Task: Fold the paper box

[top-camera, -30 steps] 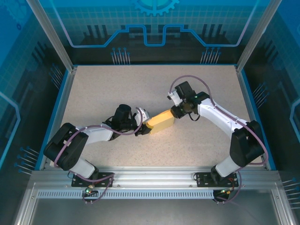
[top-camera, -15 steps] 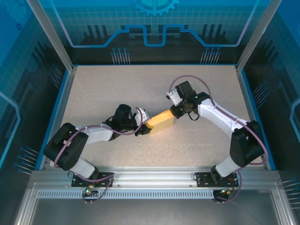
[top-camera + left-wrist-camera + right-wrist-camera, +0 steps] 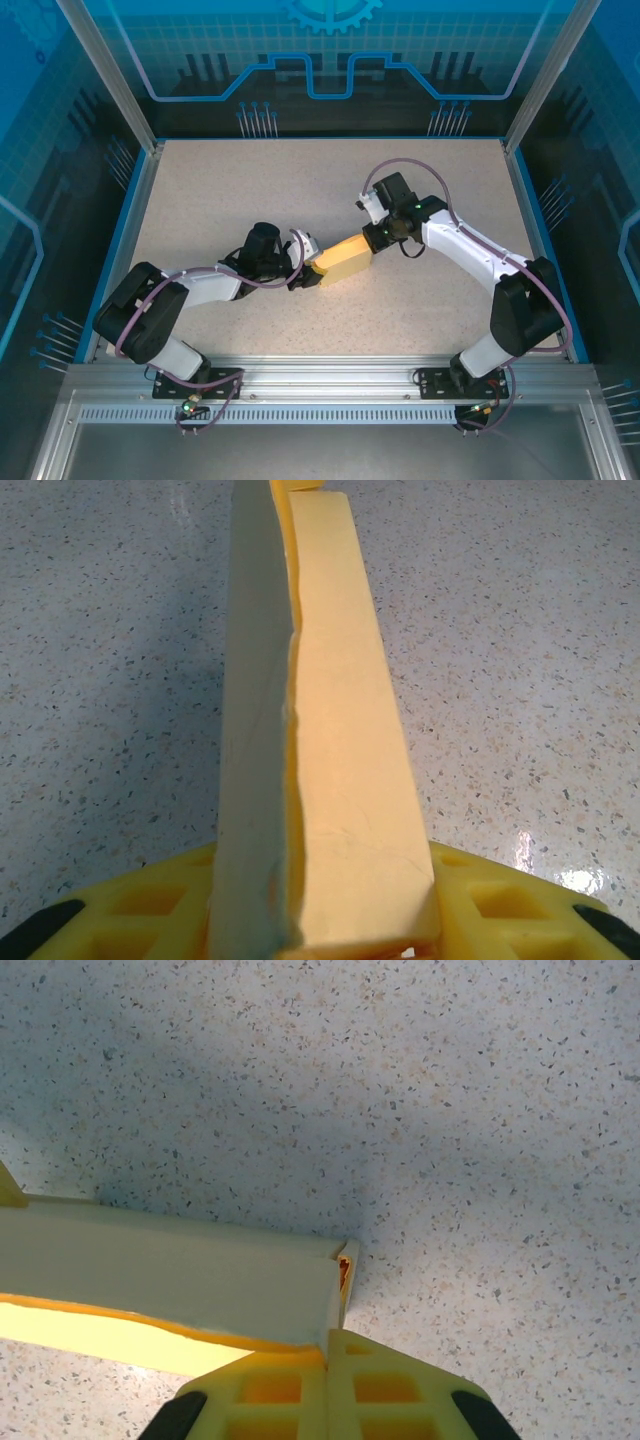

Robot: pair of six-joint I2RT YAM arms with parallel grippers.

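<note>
The paper box (image 3: 343, 258) is a pale yellow cardboard block in mid-table, spanning the gap between my two grippers. My left gripper (image 3: 308, 275) is shut on its near-left end. In the left wrist view the paper box (image 3: 340, 730) runs away from the camera, clamped between the yellow fingers (image 3: 500, 905). My right gripper (image 3: 375, 240) sits at the far-right end. In the right wrist view its jaws (image 3: 328, 1345) are pressed together on the thin end wall of the paper box (image 3: 180, 1280), whose corner shows a small open slit.
The speckled table (image 3: 250, 190) has a blue rim on three sides. An aluminium rail (image 3: 330, 375) with both arm bases runs along the near edge. Bare table lies all around the box.
My right gripper has closed its jaws on the far-right end of the box. The box and my left gripper have stayed in place.
</note>
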